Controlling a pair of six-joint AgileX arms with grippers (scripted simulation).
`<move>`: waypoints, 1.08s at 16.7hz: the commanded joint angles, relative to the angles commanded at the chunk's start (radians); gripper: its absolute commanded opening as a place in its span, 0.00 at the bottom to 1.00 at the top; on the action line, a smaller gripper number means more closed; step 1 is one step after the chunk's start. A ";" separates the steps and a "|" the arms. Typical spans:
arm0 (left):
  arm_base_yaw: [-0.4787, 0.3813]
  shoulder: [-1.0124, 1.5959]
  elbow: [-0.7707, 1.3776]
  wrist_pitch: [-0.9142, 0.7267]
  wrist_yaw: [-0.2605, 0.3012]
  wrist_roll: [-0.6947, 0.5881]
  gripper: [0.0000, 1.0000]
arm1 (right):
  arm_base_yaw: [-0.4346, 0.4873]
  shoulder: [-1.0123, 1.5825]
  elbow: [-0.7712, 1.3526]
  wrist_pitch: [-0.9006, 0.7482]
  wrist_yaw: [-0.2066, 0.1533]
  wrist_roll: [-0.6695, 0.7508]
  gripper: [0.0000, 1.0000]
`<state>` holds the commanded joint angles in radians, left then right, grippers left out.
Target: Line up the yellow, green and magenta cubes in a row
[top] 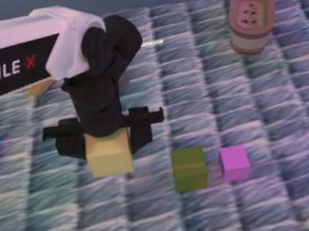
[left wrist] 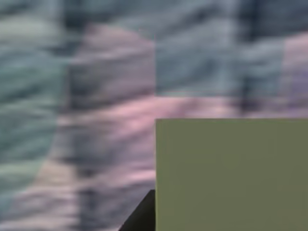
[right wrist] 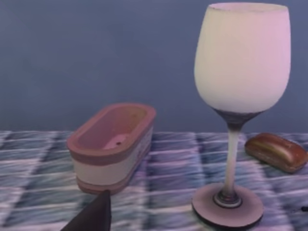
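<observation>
Yellow cube [top: 110,154] half hidden under left gripper [top: 104,134]

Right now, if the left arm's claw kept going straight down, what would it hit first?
Most likely the table: the left gripper already holds the yellow cube, fingers either side.

The top view looks down on the table [top: 278,190]; both wrist views sit low, sharing its patterned surface.

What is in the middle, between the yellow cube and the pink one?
The green cube sits between the yellow cube and the magenta cube, with gaps on both sides. The top view shows it.
</observation>
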<state>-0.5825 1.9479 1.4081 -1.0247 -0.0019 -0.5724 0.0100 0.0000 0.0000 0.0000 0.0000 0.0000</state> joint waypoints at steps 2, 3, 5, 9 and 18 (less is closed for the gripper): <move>0.000 0.024 -0.042 0.070 0.000 -0.001 0.00 | 0.000 0.000 0.000 0.000 0.000 0.000 1.00; 0.000 0.037 -0.066 0.111 0.000 -0.001 0.00 | 0.000 0.000 0.000 0.000 0.000 0.000 1.00; -0.001 0.063 -0.109 0.182 0.001 -0.002 0.00 | 0.000 0.000 0.000 0.000 0.000 0.000 1.00; -0.003 0.079 -0.133 0.216 0.001 -0.002 0.00 | 0.000 0.000 0.000 0.000 0.000 0.000 1.00; -0.003 0.079 -0.133 0.216 0.001 -0.002 0.53 | 0.000 0.000 0.000 0.000 0.000 0.000 1.00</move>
<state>-0.5852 2.0268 1.2747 -0.8085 -0.0012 -0.5746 0.0100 0.0000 0.0000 0.0000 0.0000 0.0000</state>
